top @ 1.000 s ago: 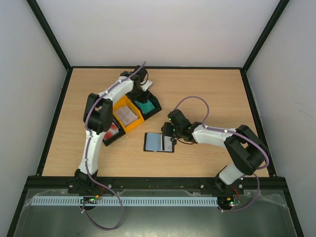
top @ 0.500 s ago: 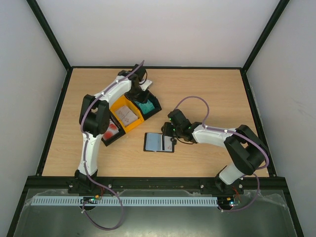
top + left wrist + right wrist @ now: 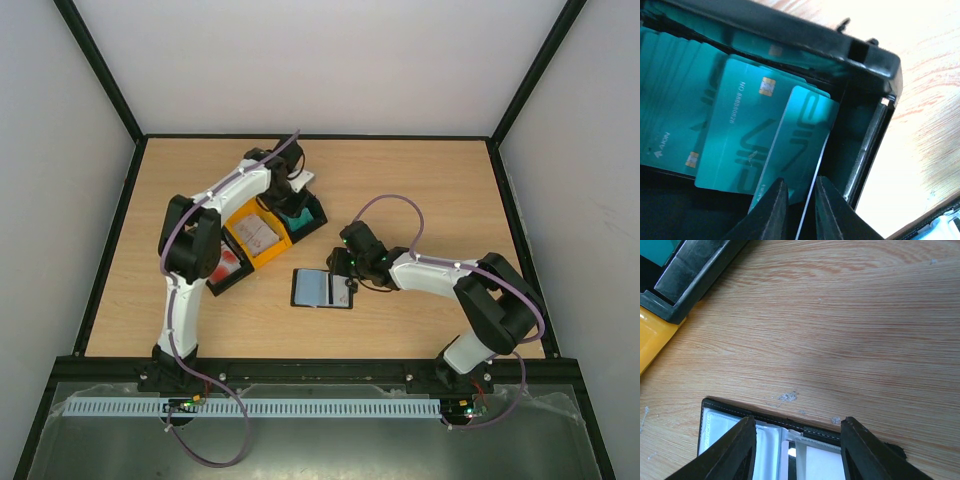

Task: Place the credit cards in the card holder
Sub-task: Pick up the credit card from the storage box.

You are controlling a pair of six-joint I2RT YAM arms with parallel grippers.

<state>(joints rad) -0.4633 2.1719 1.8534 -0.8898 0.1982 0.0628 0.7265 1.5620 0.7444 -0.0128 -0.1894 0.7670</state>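
Several teal credit cards (image 3: 730,125) lie stacked in a black bin (image 3: 875,60). One teal card (image 3: 800,130) stands tilted up from the stack, its white edge running between my left gripper's (image 3: 801,180) fingers. The jaws stand narrowly apart, with a thin gap on each side of the card. From above, the left gripper (image 3: 290,205) reaches down into that bin. The black card holder (image 3: 322,288) lies open on the table with pale pockets showing. My right gripper (image 3: 799,421) is open, its fingers straddling the card holder's (image 3: 767,442) far edge.
A yellow bin (image 3: 255,235) with grey-white cards sits beside the teal bin (image 3: 303,215). A second black bin (image 3: 225,265) holds red-and-white cards. All three stand in a diagonal row left of the holder. Bin corners (image 3: 695,275) lie beyond the right gripper.
The left gripper has shifted slightly within the teal bin and its jaws have narrowed around the tilted card. The right arm and the card holder have not moved.
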